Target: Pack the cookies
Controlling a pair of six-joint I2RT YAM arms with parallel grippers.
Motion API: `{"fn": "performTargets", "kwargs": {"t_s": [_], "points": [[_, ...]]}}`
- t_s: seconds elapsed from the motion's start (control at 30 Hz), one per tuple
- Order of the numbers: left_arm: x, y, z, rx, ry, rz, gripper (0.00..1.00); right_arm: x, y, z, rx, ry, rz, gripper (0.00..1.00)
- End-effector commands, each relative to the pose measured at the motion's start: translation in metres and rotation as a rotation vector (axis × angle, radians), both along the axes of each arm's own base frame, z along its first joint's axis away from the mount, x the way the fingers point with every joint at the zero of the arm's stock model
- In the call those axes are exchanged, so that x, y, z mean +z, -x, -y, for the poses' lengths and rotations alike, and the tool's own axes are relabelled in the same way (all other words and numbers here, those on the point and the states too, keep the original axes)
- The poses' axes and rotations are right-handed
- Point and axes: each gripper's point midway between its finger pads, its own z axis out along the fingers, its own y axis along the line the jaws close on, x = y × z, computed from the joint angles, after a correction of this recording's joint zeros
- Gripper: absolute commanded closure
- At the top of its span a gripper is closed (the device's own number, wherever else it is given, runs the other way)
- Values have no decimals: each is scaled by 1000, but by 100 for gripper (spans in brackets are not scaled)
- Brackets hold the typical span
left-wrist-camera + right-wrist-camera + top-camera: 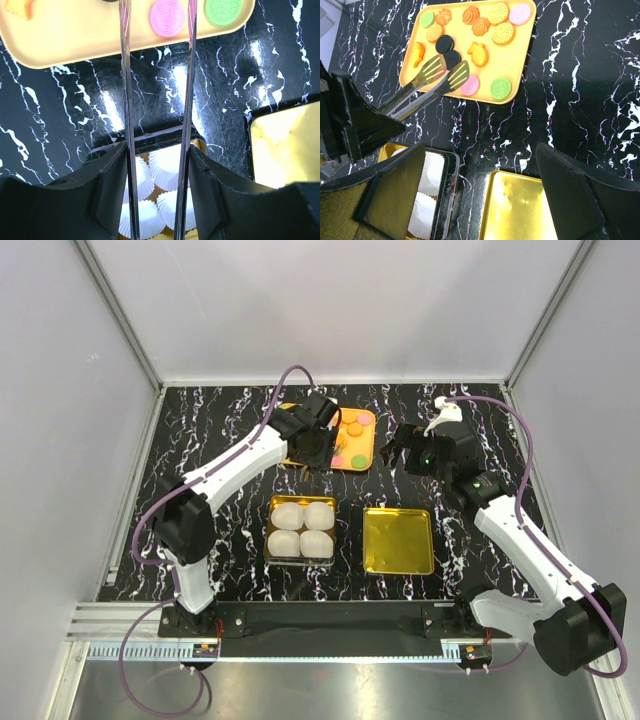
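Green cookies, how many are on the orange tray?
2. One green cookie sits in a corner of the orange tray; the other lies near the opposite corner, beside a pink cookie. The tongs might hide another.

Count from the right wrist view: cookies 14 on the orange tray, split 2 green, 2 pink, 2 black, 3 orange swirls, 3 round tan biscuits, 2 odd-shaped orange ones (tongs could be covering more). White paper cups: 4. Gold tins: 2. Orange tray: 1. Tongs: 1 pair. Arms: 2
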Motion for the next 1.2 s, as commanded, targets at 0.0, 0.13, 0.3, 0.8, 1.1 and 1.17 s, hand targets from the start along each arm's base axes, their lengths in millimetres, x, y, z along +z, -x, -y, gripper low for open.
{"fn": "performTargets", "kwargs": {"t_s": [0.0, 0.13, 0.3, 0.8, 1.1, 1.17], "points": [[7, -8, 15, -22, 34, 22, 48, 5, -3, 5, -17, 15, 21, 0], [3, -11, 18, -18, 23, 20, 48, 6, -2, 6, -18, 15, 24, 0], [-10, -12, 20, -25, -2, -2, 48, 6, -2, 5, -16, 13, 24, 0], [-18, -11, 27, -44, 6, -21, 48, 6, -2, 6, -17, 15, 24, 0], [-22, -8, 24, -42, -7, -33, 48, 6, -2, 6, -19, 12, 25, 0], [-23, -8, 25, -45, -7, -35, 48, 6, -2, 5, -17, 12, 23, 0]]}}
